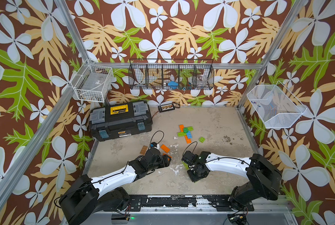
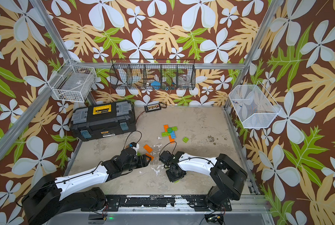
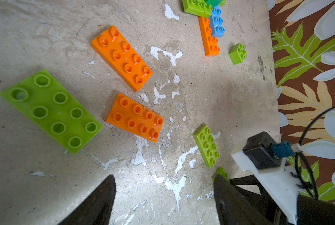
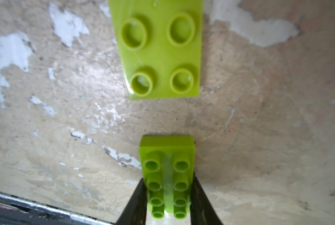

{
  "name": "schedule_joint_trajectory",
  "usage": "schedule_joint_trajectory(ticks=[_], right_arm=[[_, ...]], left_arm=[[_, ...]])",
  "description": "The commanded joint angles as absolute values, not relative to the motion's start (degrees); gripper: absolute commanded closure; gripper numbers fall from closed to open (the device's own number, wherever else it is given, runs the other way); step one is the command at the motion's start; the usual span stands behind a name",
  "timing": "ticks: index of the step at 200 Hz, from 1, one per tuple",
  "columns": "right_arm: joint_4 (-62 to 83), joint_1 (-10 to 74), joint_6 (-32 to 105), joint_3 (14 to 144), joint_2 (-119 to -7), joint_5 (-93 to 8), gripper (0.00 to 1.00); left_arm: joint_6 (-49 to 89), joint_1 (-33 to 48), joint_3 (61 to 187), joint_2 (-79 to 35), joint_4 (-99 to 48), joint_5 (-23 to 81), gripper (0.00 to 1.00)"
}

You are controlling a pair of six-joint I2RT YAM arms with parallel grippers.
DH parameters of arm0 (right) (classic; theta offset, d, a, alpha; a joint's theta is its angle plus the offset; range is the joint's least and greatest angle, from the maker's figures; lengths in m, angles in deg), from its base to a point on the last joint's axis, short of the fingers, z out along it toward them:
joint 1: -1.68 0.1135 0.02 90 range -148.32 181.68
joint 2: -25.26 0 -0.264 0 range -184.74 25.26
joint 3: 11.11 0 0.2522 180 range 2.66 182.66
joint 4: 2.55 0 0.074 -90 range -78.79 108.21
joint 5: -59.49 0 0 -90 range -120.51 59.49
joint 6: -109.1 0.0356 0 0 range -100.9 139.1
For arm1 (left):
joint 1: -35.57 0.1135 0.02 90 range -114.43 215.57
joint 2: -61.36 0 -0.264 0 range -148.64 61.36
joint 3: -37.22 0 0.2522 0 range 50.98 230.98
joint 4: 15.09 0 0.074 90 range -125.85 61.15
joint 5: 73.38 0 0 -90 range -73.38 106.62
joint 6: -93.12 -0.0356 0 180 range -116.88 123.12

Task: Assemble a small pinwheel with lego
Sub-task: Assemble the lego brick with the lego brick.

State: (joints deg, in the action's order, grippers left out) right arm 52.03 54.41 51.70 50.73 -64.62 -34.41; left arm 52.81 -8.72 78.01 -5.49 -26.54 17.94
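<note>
Currently the right gripper (image 4: 167, 181) is clamping a lime brick (image 4: 166, 148) across its width, the half-built pinwheel (image 1: 185, 133) lying on its far side; the left gripper (image 3: 163, 177) is hanging released.

From my station I see a black toolbox (image 1: 121, 120) with a yellow handle (image 1: 119, 109) sitting at the centre-left of the frame, on the far left part of the counter (image 1: 217, 159), whose grey surface is scuffed and flaked with white patches. Just right of it, against the back wall, lies a small black board (image 1: 165, 107) with wires. Above, a black wire basket (image 1: 155, 76) with five compartments hangs on the aluminium rail (image 1: 240, 66); something blue (image 1: 172, 84) rests in its middle compartment. A white wire basket (image 1: 88, 93) hangs at upper left and a white mesh basket (image 1: 279, 118) at right. Floral wallpaper (image 1: 36, 48) covers the walls.
</note>
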Motion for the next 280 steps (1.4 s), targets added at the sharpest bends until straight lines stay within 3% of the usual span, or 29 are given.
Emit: schedule_joint_trajectory(ticks=[1, 280], right_arm=[[45.57, 54.15, 50.51, 50.96, -64.25, -29.55, 0.72], [47.63, 54.26, 52.81, 48.0, -60.44, -33.44, 0.74]], left_arm=[[52.94, -8.8, 78.15, -5.09, -27.0, 17.59, 0.2], [51.25, -10.35, 78.26, -5.23, -25.95, 18.83, 0.2]])
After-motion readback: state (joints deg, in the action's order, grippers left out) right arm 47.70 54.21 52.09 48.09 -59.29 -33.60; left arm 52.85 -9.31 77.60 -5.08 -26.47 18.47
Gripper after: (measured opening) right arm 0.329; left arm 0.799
